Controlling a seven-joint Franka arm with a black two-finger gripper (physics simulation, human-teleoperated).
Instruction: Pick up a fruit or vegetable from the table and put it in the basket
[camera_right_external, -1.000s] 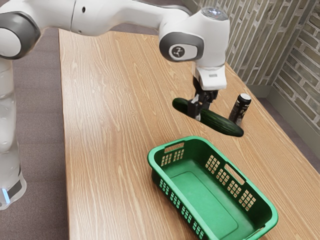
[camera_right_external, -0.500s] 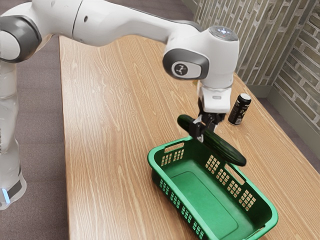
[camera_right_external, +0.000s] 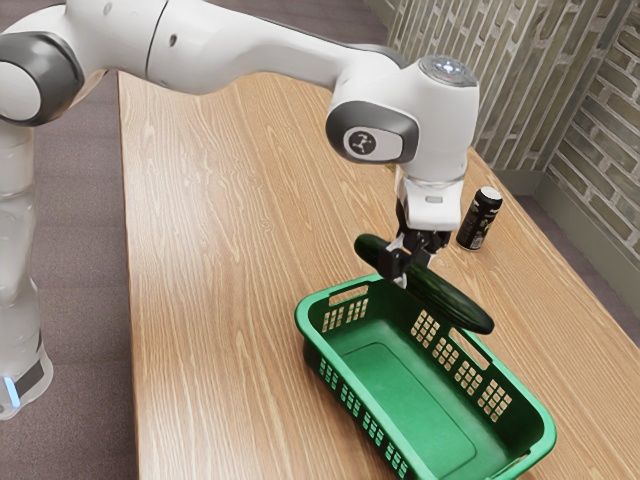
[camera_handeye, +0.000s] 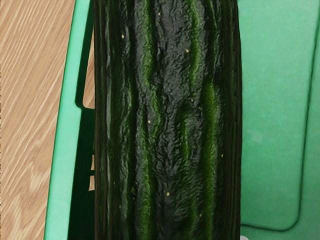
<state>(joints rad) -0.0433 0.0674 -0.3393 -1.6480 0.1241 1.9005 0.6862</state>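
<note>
- Lowered since a second ago, toward basket (camera_right_external: 395, 375): cucumber (camera_right_external: 455, 302), hand (camera_right_external: 408, 265).
- Basket: near end cut off in the exterior view; best served by easing the load inward, lengthwise, clear of its walls, then releasing low.
- Cucumber: aloft over basket's long side; clearance hard to judge.
- Hand: pinching cucumber about its middle; far fingertip hidden.
- Can (camera_right_external: 480, 222): black, upright, beyond basket.

Exterior view: arm (camera_right_external: 250, 45) extends from ten o'clock; wrist (camera_right_external: 432, 125) bent downward; gripper (camera_right_external: 408, 268) points toward six o'clock, fingers closed in a grip.
</note>
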